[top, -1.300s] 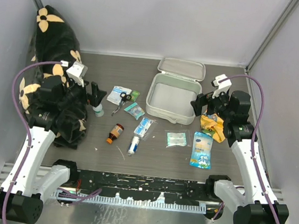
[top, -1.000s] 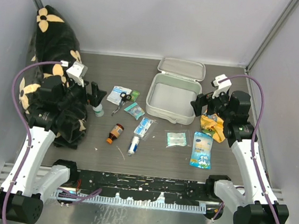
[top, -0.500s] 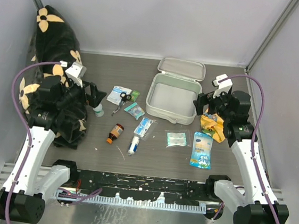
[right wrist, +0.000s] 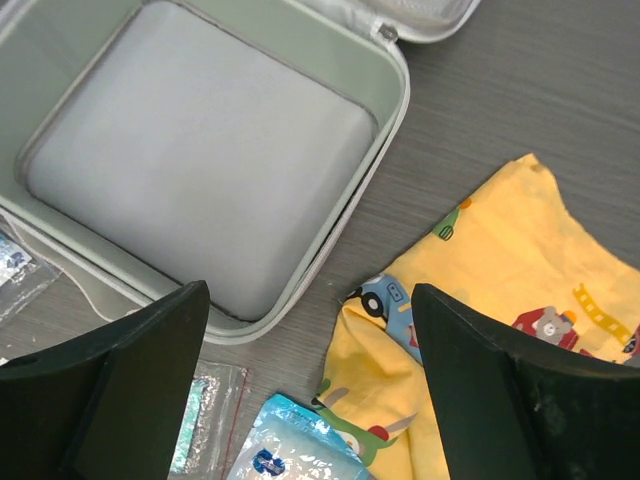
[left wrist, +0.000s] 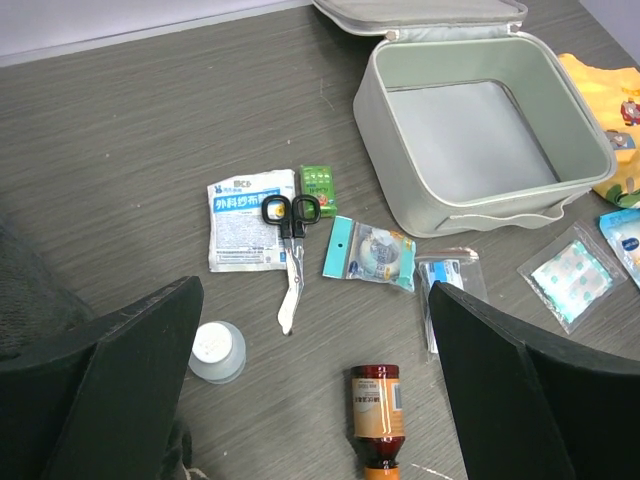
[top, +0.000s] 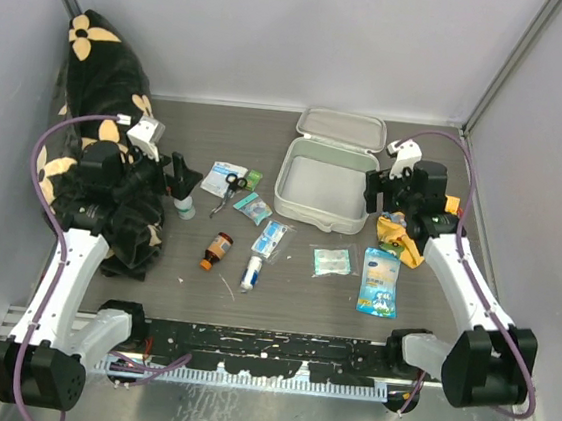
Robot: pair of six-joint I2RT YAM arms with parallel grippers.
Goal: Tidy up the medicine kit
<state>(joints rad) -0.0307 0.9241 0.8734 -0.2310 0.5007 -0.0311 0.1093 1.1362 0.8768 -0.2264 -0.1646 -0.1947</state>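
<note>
We find the kit [top: 315,217] open and empty at the worktop's [top: 219,134] rear centre, w/ scissors [top: 230,187], bottle [top: 219,249] and pkts [top: 379,281] all outside it, L tool [left wrist: 312,300] and R tool [right wrist: 308,300] both spread apart, holding nothing: packing not yet begun.

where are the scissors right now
Top view: the scissors lie left of centre, handles on a white packet, a green packet beside them, the open kit to their right.
</note>
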